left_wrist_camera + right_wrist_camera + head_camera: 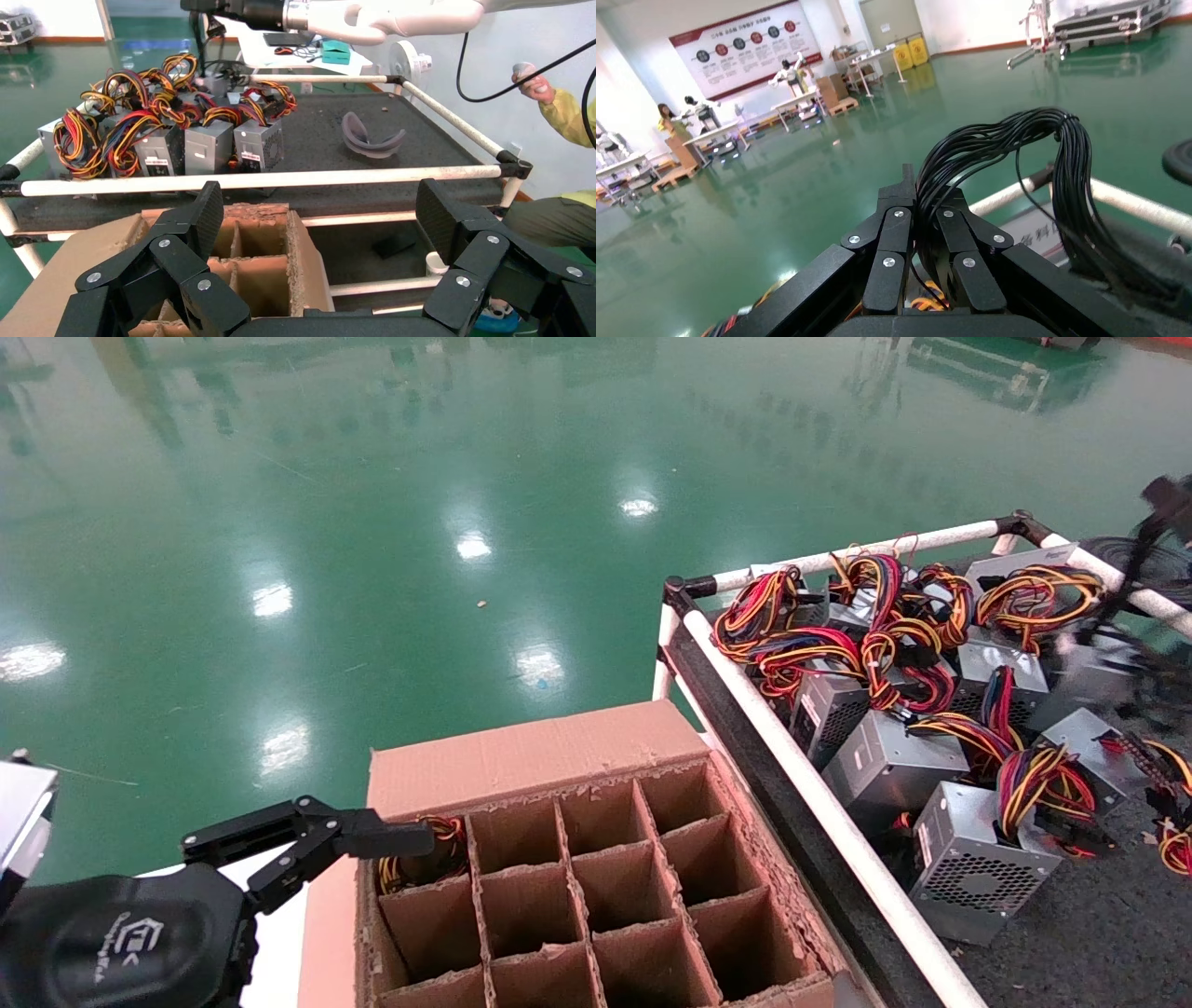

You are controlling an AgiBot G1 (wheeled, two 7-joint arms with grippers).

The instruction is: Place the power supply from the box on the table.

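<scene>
The right gripper (921,210) clamped the power supply's black cables (1011,151) above the table (1071,933); the heavy, rigid unit dangling below likely swung. The left gripper (320,217) hung open.

A glossy green floor (419,523) mirrors the ceiling lights, while farther off stand white walls, a red-edged wall poster (747,45), yellow bins (910,51), work tables (800,102) and a white table (302,53) bearing a teal box (336,50).
</scene>
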